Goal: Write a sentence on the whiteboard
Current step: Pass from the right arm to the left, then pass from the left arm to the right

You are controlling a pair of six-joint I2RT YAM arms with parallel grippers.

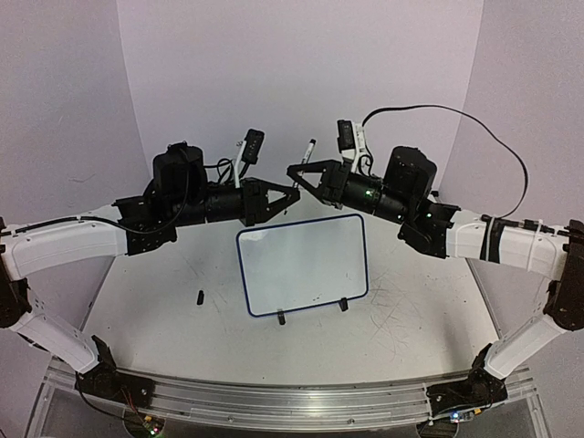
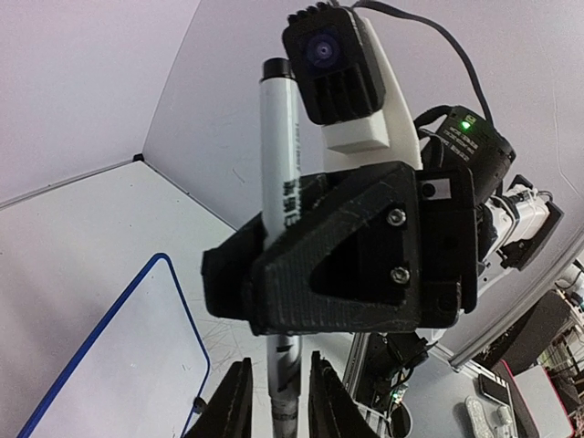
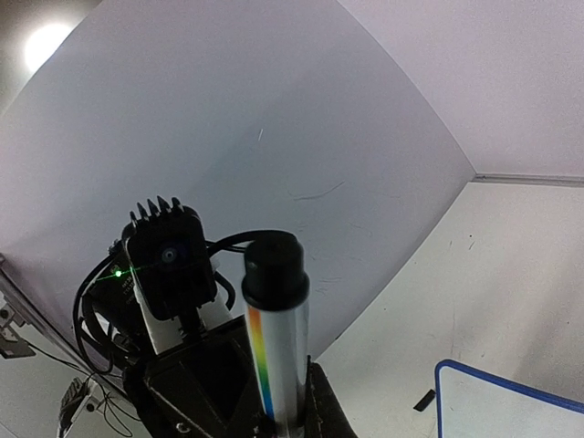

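Your left gripper (image 2: 281,406) is sitting with its fingers (image 2: 235,401) flanking the lower end of the marker (image 2: 278,164), but you cannot tell whether they are pinching it. The marker is standing almost upright, its long axis running from 6 to 12 o'clock and tipping slightly toward 1. Your right gripper (image 1: 297,173) is clamping its middle. The whiteboard (image 1: 301,265) is lying at 6 o'clock beneath both grippers, about equally near each arm, showing no writing you can make out.

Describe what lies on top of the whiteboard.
The whiteboard looks blank: no lettering, only a few faint specks near its lower edge. Nothing lies on it, and the overhead view shows its whole face uncovered.
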